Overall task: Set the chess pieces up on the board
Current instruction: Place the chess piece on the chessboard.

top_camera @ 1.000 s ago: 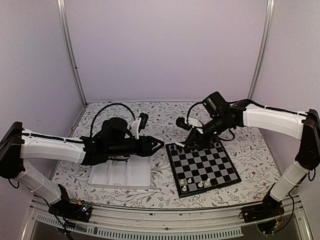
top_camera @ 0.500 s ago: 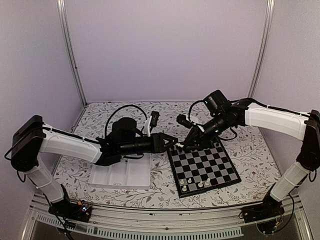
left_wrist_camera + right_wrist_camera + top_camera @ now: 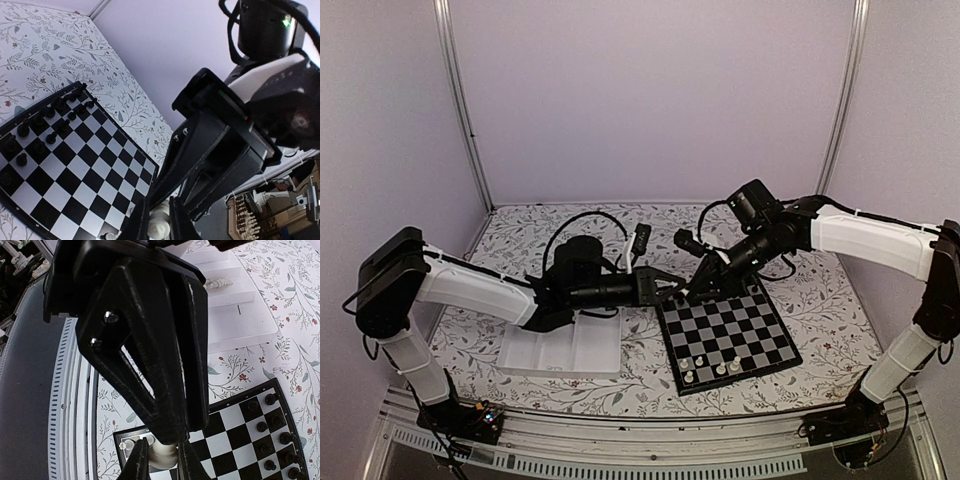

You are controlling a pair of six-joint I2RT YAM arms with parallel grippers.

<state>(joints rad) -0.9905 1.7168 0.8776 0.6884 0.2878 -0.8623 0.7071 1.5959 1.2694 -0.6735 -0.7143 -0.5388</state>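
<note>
With the left jaws, pinching a small cream-white piece (image 3: 159, 226) between nearly closed fingers, at the bottom edge of the left wrist view. With the right jaws, clamping just as narrowly on a cream-white piece low in the right wrist view. Showing, in each wrist view, the other arm's black fingertips converging right at that piece, so seemingly gripping one and the same piece from both sides, though not allowing certainty. Meeting over the far-left corner of the board (image 3: 730, 327) in the top view, reaching in with the left arm (image 3: 480, 295) from the left and with the right arm (image 3: 860, 235) from the right. Leaving unclear any contact between the held piece and the square beneath it. Showing the board lying flat on the floral bench (image 3: 820, 290), just to the right of a white compartment tray (image 3: 555, 371). Showing black pieces (image 3: 51, 138) standing in the two far rows of the board, and a few white pieces (image 3: 720, 368) standing along its near edge, with the middle squares between them bare. Showing one more pale piece (image 3: 218, 284) lying on its side in a tray compartment, well apart from both jaws.
</note>
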